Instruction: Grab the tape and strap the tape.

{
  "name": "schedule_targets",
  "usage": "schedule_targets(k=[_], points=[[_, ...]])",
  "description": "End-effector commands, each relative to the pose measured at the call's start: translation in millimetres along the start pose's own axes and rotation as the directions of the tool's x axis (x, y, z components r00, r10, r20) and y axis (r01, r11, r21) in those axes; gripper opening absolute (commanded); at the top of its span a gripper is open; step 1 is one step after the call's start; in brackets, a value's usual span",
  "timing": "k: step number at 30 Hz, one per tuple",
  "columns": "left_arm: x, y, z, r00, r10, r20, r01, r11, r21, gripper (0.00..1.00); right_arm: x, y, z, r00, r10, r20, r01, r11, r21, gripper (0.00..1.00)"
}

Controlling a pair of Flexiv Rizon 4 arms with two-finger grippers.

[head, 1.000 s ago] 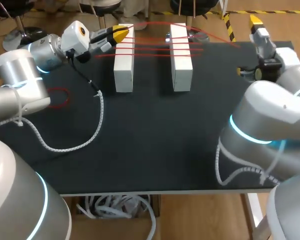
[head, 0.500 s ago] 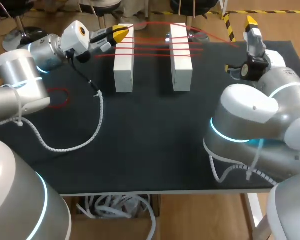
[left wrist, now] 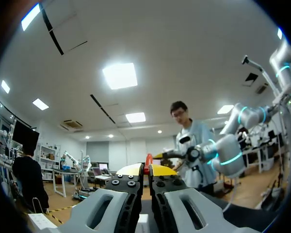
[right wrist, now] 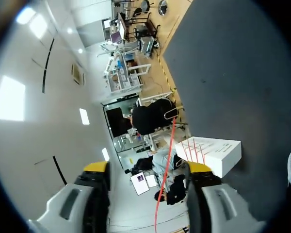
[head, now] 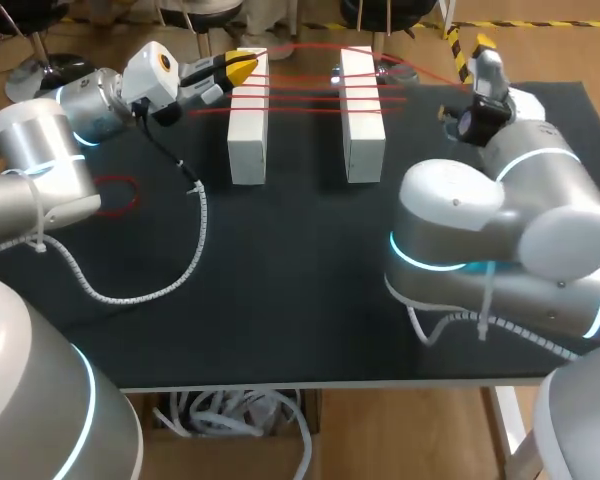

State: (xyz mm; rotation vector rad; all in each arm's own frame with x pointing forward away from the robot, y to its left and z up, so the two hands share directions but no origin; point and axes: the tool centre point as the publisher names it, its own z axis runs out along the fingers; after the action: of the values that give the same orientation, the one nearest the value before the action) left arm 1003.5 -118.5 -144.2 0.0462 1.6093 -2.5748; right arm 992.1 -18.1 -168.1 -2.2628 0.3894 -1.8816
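Red tape (head: 300, 92) runs in a few lines across two white blocks (head: 247, 135) on the table (head: 280, 290). Left pincer (head: 242, 66) is pinching its end. Right pincer (head: 483, 50) is spread wide, with the tape ahead of it.

Saw the right arm (head: 500, 215) swing in from the table's (head: 280, 280) right edge toward its middle over the last second. Recorded its big elbow joint ending over the dark top, covering more of it. Logged the right gripper (head: 479, 48) shifting sideways toward the nearer white block (head: 363, 120). Ended with the red tape (right wrist: 169, 145) running ahead of the fingers, between them and apart from both.
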Motion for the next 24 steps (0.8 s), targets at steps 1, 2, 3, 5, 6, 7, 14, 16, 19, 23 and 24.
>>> schedule_targets(k=[1, 2, 3, 5, 6, 7, 14, 16, 19, 23, 24], points=[[0.2, 0.6, -0.2, 1.0, 0.001, 0.001, -0.001, 1.0, 0.002, 0.0, -8.0, -8.3, 8.2, 1.0, -0.003, -0.03, -0.002, 0.985, -0.172, 0.47], [0.2, 0.6, -0.2, 1.0, 0.001, 0.001, -0.001, 1.0, 0.002, 0.0, -8.6, -9.0, 9.5, 0.999, -0.005, -0.034, -0.001, 0.985, -0.171, 0.48], [0.2, 0.6, -0.2, 1.0, 0.001, 0.001, -0.001, 1.0, 0.002, 0.0, -8.6, -9.1, 9.7, 0.999, -0.004, -0.037, -0.003, 0.985, -0.17, 0.49], [0.2, 0.6, -0.2, 1.0, 0.001, 0.001, -0.001, 1.0, 0.002, 0.0, -8.6, -9.4, 11.0, 0.999, -0.004, -0.038, -0.002, 0.985, -0.171, 0.49], [0.2, 0.6, -0.2, 1.0, 0.001, 0.001, -0.001, 1.0, 0.002, 0.0, -8.9, -9.2, 11.7, 0.999, -0.005, -0.038, -0.002, 0.985, -0.171, 0.49], [0.2, 0.6, -0.2, 1.0, 0.001, 0.001, -0.001, 1.0, 0.002, 0.0, -9.2, -9.0, 12.0, 0.999, -0.006, -0.038, -0.001, 0.985, -0.172, 0.5], [0.2, 0.6, -0.2, 1.0, 0.001, 0.001, -0.001, 1.0, 0.002, 0.0, -11.1, -8.4, 15.6, 0.999, -0.013, -0.04, 0.006, 0.985, -0.173, 0.49], [0.2, 0.6, -0.2, 1.0, 0.001, 0.001, -0.001, 1.0, 0.002, 0.0, -10.6, -7.9, 16.6, 0.999, -0.012, -0.04, 0.005, 0.985, -0.175, 0.49], [0.2, 0.6, -0.2, 1.0, 0.001, 0.001, -0.001, 1.0, 0.002, 0.0, -10.4, -7.1, 18.8, 0.999, -0.015, -0.04, 0.008, 0.984, -0.175, 0.48], [0.2, 0.6, -0.2, 1.0, 0.001, 0.001, -0.001, 1.0, 0.002, 0.0, -10.3, -6.3, 20.5, 0.999, -0.019, -0.042, 0.011, 0.985, -0.175, 0.45], [0.2, 0.6, -0.2, 1.0, 0.001, 0.001, -0.001, 1.0, 0.002, 0.0, -10.3, -6.3, 20.6, 0.999, -0.019, -0.041, 0.011, 0.985, -0.174, 0.45]])
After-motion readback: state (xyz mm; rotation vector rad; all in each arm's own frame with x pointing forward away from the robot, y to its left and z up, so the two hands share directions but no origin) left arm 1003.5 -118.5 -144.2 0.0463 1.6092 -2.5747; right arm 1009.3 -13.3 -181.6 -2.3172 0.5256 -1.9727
